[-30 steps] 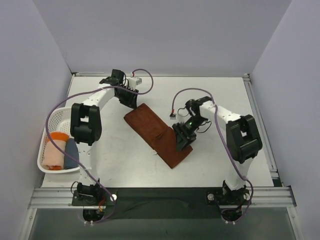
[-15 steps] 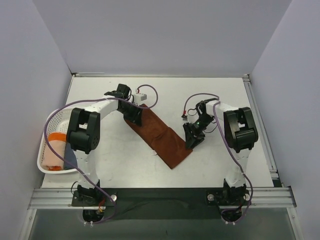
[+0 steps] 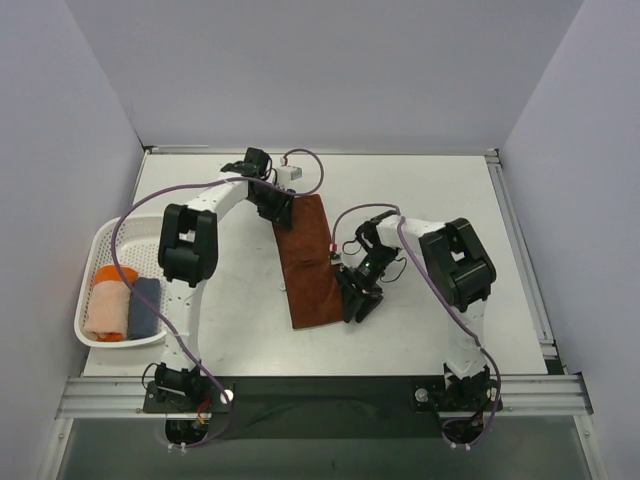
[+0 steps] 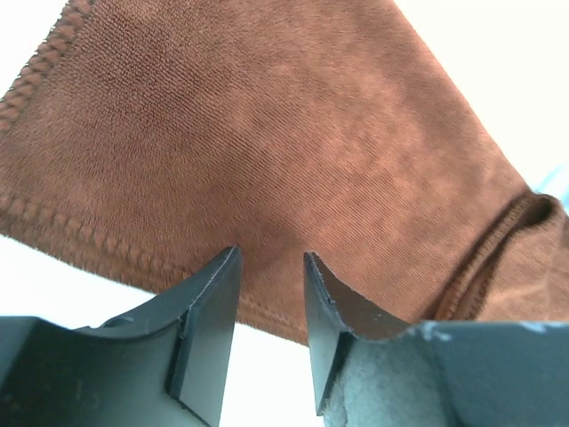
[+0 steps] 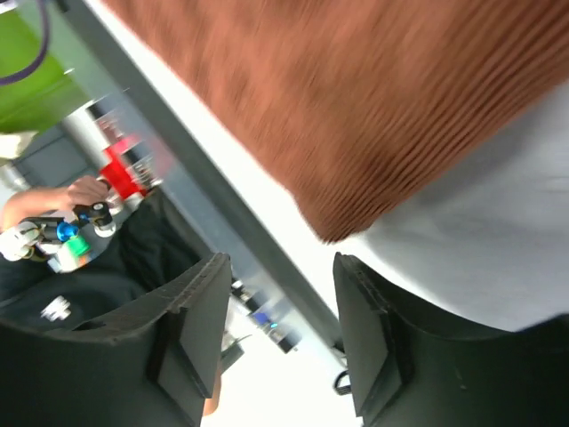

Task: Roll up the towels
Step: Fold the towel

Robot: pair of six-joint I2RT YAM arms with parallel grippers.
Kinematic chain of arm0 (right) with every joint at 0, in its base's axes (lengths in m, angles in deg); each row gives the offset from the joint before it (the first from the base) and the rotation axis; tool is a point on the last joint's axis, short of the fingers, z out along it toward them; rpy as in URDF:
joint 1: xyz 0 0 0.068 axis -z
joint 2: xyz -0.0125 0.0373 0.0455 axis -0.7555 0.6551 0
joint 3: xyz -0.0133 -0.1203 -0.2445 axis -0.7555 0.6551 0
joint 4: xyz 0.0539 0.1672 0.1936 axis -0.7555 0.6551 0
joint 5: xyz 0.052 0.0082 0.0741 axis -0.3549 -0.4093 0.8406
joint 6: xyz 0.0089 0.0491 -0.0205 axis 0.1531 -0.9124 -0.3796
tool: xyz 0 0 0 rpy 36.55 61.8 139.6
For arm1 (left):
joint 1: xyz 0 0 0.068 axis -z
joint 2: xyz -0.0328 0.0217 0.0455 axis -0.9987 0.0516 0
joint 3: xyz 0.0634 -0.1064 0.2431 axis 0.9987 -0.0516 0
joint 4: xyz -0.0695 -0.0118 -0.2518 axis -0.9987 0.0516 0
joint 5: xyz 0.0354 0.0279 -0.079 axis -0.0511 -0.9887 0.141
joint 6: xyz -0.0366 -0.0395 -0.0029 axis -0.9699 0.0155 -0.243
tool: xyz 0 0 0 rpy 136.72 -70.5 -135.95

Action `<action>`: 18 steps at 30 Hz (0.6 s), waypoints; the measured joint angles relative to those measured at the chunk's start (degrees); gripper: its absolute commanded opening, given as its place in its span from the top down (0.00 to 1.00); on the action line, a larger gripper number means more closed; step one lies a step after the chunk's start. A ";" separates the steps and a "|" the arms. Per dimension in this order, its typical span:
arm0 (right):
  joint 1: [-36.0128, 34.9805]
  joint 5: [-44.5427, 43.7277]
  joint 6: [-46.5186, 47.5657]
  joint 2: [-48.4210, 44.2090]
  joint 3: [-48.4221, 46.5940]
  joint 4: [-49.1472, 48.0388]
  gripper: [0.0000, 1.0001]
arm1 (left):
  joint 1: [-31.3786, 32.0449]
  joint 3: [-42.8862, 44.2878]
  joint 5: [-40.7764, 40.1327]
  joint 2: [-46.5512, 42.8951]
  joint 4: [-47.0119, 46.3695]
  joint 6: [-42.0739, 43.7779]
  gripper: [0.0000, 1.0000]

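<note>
Rust-brown towel (image 3: 308,270): lies flat on the table (image 3: 440,190), left gripper (image 4: 271,253) narrow at far hem, hold impossible to tell, right gripper (image 5: 280,262) wide, empty, beside near corner, risks skewing if dragged one-ended.

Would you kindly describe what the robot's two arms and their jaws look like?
The left arm and the right arm are both built of white links joined by boxy black joint housings. A thin purple cable loops along each arm. The jaws are dark, matte moulded pairs with flat inner faces and curved outer backs.
</note>
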 measured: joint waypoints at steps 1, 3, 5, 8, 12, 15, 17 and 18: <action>-0.11 0.85 0.33 -0.02 0.00 0.66 0.49 | -0.04 0.83 -0.04 0.15 0.55 0.31 0.52; 1.29 1.95 1.01 -0.57 0.04 1.84 0.50 | -0.11 1.09 0.11 -1.22 2.03 1.25 0.51; 4.44 2.19 1.38 -1.99 -0.02 2.58 0.50 | -0.11 -0.33 0.52 -4.46 2.99 1.97 0.49; 9.90 2.03 1.42 -3.87 -2.73 3.87 0.53 | 0.00 -9.22 1.73 -15.76 2.29 2.80 0.46; 13.09 1.92 -0.28 -3.87 -11.45 3.85 0.57 | 1.73 -25.66 1.09 -36.11 -0.98 4.46 0.43; 10.95 2.78 -2.49 -3.74 -15.85 2.05 0.60 | 7.43 -36.44 -2.69 -49.44 -3.85 7.50 0.41; 8.35 3.32 -4.00 -2.93 -16.92 1.38 0.62 | 14.91 -42.38 -7.80 -55.10 -5.14 10.62 0.41; 6.80 3.56 -4.83 -2.19 -17.27 1.27 0.64 | 18.34 -44.57 -9.46 -56.41 -5.29 11.98 0.41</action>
